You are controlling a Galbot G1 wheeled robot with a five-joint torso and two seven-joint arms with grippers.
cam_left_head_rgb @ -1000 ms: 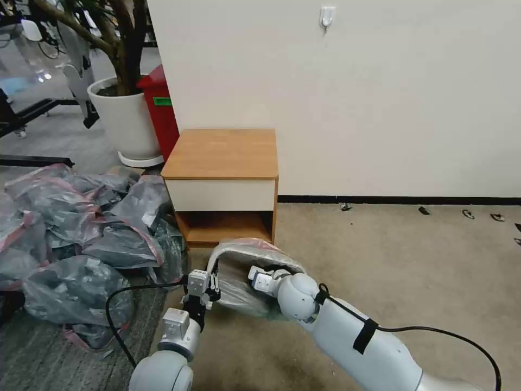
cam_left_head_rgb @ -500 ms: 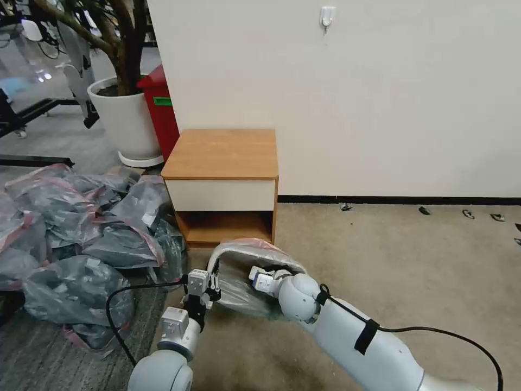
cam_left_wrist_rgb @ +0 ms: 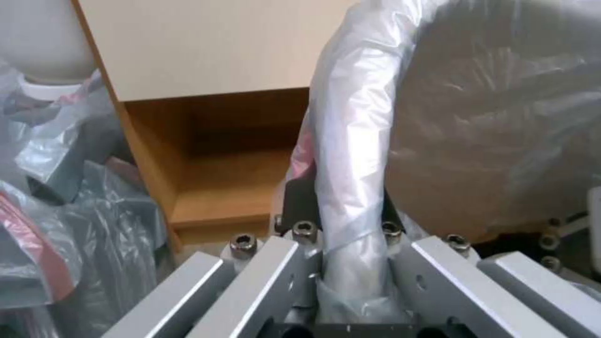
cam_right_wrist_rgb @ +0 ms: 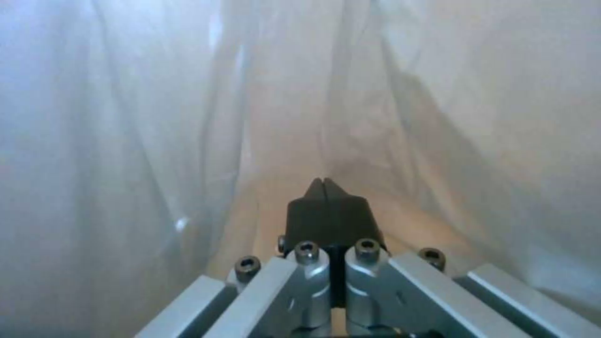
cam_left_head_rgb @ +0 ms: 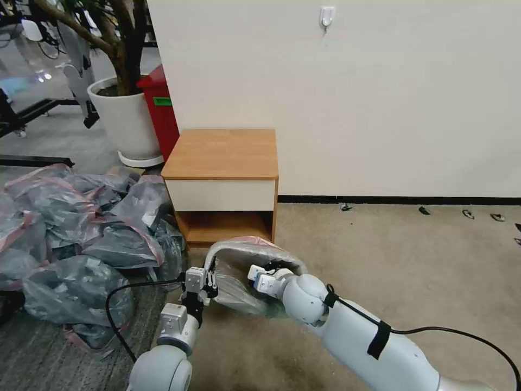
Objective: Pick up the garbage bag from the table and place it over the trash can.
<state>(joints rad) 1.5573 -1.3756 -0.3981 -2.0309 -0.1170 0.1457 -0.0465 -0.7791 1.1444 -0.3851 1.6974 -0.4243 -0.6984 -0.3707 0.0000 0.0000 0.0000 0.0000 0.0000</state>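
My left gripper (cam_left_head_rgb: 209, 282) clamps the bagged rim on the can's (cam_left_wrist_rgb: 350, 155) left edge. My right gripper (cam_right_wrist_rgb: 322, 188), fingers pressed together on nothing, sits inside the bag (cam_left_head_rgb: 239, 290), which lines the tilted can (cam_left_head_rgb: 255, 252), mouth towards me. Beyond stands the table (cam_left_head_rgb: 222, 155).

no words, numbers or brand marks can be read anywhere. the one label in sight is a small green patch (cam_left_head_rgb: 161, 101) on the red bin (cam_left_head_rgb: 163, 117) at about 10 o'clock in the head view, and any print it carries is too small to tell.
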